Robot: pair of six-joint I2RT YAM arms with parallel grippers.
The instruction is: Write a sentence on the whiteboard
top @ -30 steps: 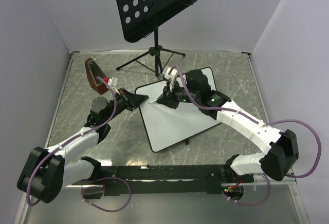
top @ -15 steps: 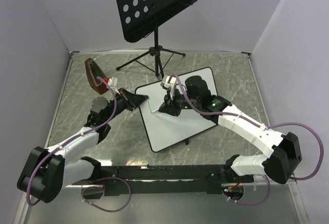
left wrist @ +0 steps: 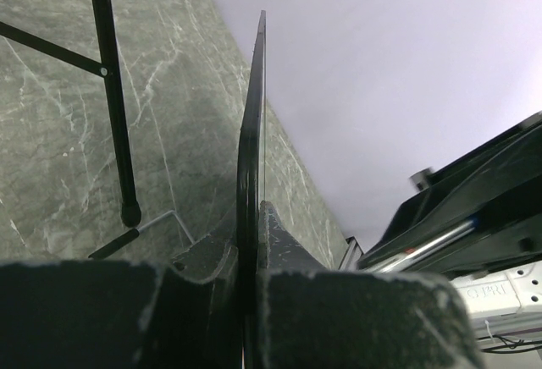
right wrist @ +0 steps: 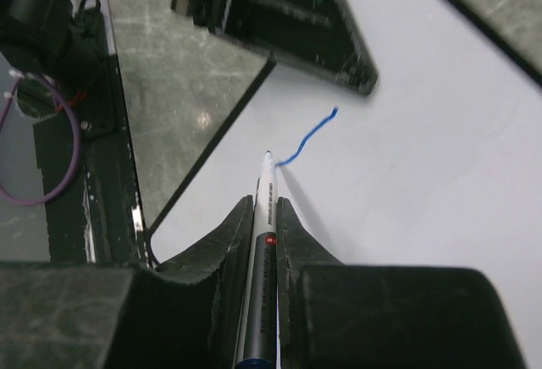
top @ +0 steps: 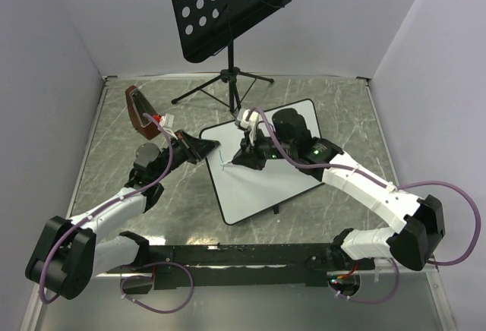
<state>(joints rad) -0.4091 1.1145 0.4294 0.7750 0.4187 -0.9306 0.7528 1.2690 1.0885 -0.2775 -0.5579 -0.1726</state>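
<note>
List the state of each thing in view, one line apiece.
whiteboard: clamped at one edge, nearly blank
sentence: barely begun, one short blue stroke
marker: uncapped, tip at the stroke's end
left gripper: shut on the whiteboard's edge
right gripper: shut on the marker
music stand: upright on its tripod

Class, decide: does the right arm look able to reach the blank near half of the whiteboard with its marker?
Probably yes. The right hand holds the marker tip on the whiteboard, and the near half lies bare beside it; the left hand only clamps the left edge.
</note>
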